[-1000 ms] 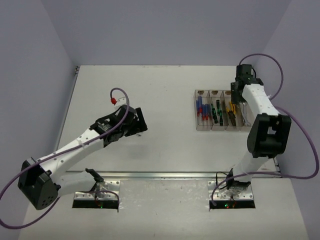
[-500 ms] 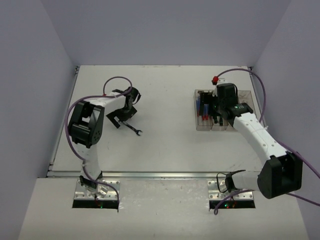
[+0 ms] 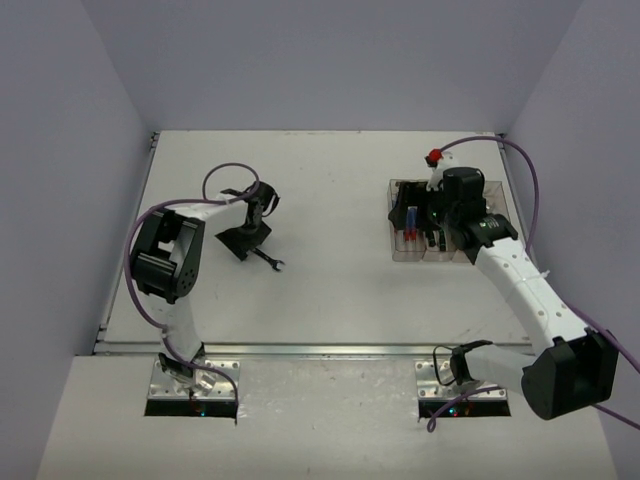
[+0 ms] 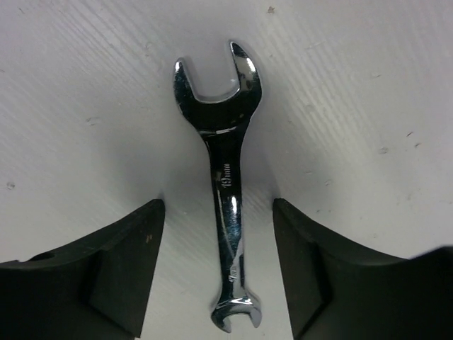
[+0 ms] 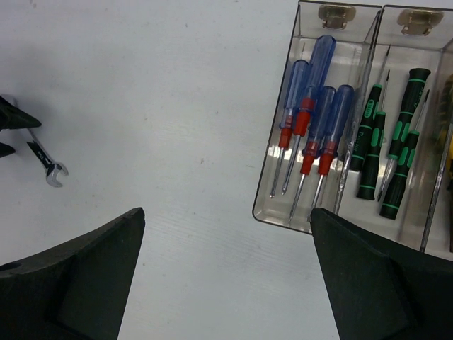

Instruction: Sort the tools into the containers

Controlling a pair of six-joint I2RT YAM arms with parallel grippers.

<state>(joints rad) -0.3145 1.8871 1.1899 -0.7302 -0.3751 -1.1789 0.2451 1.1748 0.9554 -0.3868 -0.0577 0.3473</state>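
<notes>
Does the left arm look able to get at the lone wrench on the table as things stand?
Probably yes: the open left claw straddles the wrench, with nothing between them.

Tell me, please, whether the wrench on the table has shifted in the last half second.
No. The wrench lies just as far left of the containers as before.

The wrench (image 4: 225, 205) shank bears a stamp reading roughly "19mm".
</notes>
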